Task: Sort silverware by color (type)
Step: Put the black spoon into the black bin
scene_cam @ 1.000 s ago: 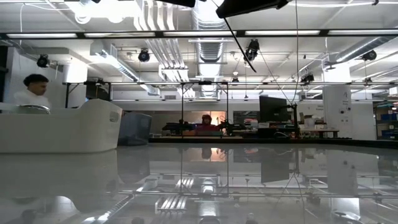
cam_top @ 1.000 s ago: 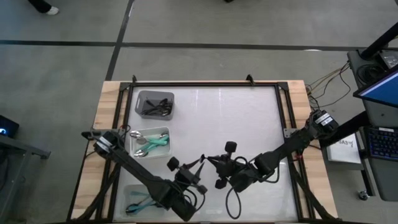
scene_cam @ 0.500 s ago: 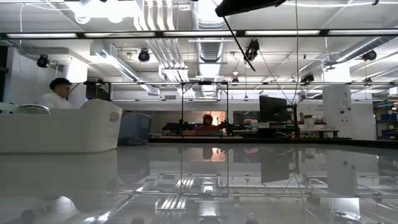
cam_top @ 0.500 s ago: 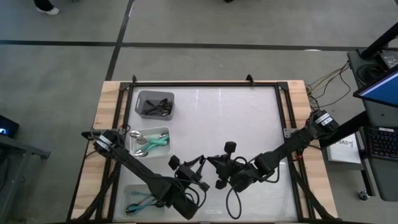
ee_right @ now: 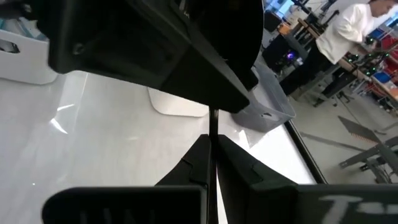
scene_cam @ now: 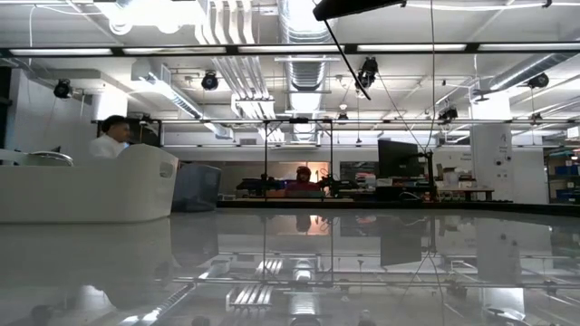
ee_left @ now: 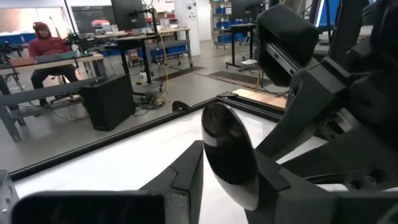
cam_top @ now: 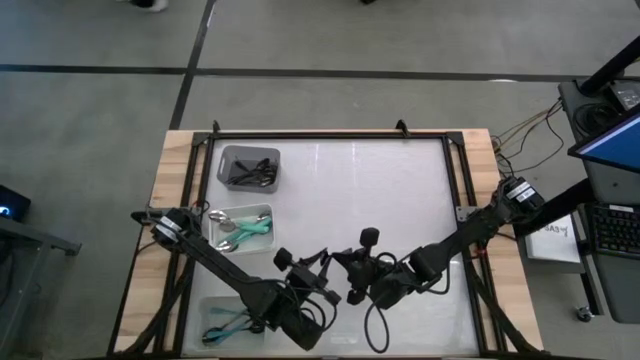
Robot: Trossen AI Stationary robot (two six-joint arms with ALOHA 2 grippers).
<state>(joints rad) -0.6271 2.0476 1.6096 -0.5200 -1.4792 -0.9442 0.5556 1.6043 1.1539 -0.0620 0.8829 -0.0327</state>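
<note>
A spoon with a dark, shiny bowl [ee_left: 229, 149] hangs above the table's near middle, between my two grippers. My left gripper [cam_top: 326, 266] and my right gripper [cam_top: 346, 268] meet tip to tip there, only the right one shut on the spoon. Its thin handle [ee_right: 212, 127] shows edge-on in the right wrist view. More spoons lie in three bins at the left: black ones in a grey bin [cam_top: 250, 167], silver-bowled teal ones in a white bin [cam_top: 240, 228], and teal-handled ones in a clear bin [cam_top: 222, 322]. My left gripper is closing on the spoon's bowl [ee_left: 219, 127] with its two fingers [ee_left: 186, 177], which point level. The bowl stands out past the fingertips, clear of the table. My right gripper pinches the thin handle [ee_right: 212, 138] between its shut fingers [ee_right: 193, 158]. The handle runs on from the fingertips toward the left gripper, lifted clear.
The table's middle and right [cam_top: 400, 200] are bare white surface inside a black frame [cam_top: 330, 135]. In the low view the white bin [scene_cam: 91, 186] stands at the left, and a person moves in the room behind it. People sit at benches far off.
My right gripper has stayed shut on the spoon above the table's near middle. My left gripper has turned a little at the wrist. In the room behind, a person has walked toward the right past the white bin.
</note>
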